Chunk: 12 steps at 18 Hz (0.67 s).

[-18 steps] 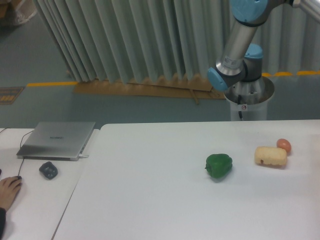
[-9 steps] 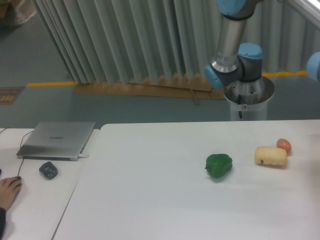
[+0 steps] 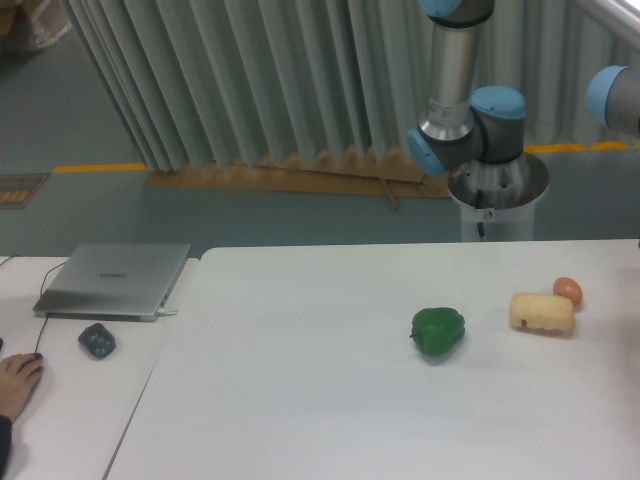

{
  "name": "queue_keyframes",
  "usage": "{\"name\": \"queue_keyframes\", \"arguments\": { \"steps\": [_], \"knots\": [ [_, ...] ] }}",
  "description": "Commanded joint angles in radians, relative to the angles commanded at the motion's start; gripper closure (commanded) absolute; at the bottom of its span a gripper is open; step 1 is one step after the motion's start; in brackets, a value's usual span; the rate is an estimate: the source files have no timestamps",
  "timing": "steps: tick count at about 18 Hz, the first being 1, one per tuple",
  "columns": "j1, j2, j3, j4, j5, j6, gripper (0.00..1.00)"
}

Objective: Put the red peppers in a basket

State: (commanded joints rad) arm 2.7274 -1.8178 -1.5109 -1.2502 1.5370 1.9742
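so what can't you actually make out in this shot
- Gripper: out of frame in the camera view; only the arm's base joints show, the rest cut off by the top and right edges.
- Red pepper and basket: neither appears; only the green pepper, a pale yellow block and a small orange-pink fruit lie on the table.
- Person: only a hand, cut by the left edge.

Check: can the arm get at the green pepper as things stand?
Probably yes. The green bell pepper sits alone on the white table, clear of the yellowish block to its right. The gripper is out of frame, so reach is a guess.
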Motion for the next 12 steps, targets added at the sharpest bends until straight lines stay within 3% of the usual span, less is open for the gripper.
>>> {"name": "queue_keyframes", "arguments": {
  "steps": [12],
  "knots": [
    [-0.009, -0.008, -0.014, -0.041, 0.045, 0.011, 0.00]
  ]
}}
